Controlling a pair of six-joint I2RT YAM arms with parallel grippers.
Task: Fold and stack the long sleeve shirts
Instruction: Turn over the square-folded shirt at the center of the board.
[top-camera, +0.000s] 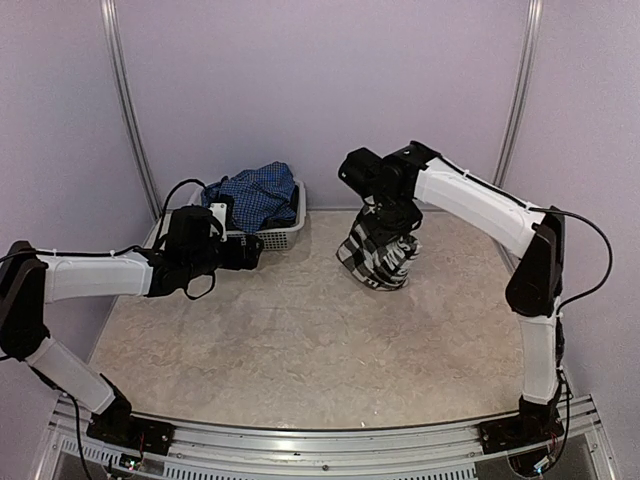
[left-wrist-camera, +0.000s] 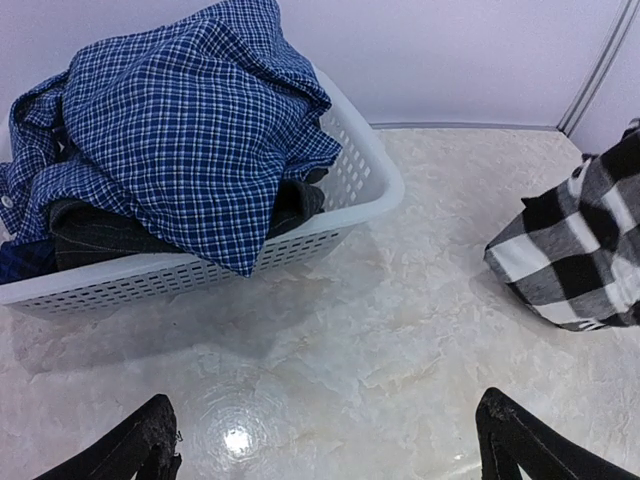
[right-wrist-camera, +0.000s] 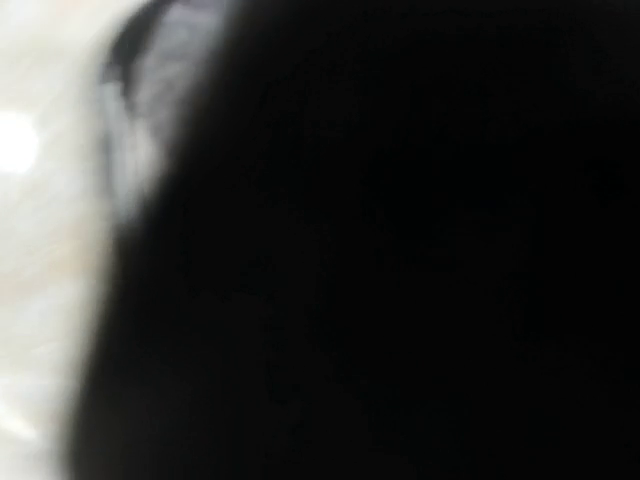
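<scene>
basket: white plastic mesh, rectangular, rounded rim, standing at the far left of the pale marbled table.
blue shirt: soft fine-check cloth, crumpled in a heap inside the basket, one fold spilling over its front wall, with a dark garment underneath.
black-and-white shirt: bold check, bunched into a hanging bundle right of the basket and well apart from it.
right gripper: there it is, pinching the bundle's top; its wrist view is all dark blur.
left gripper: just before the basket, black fingers spread wide, high over the glossy table.
</scene>
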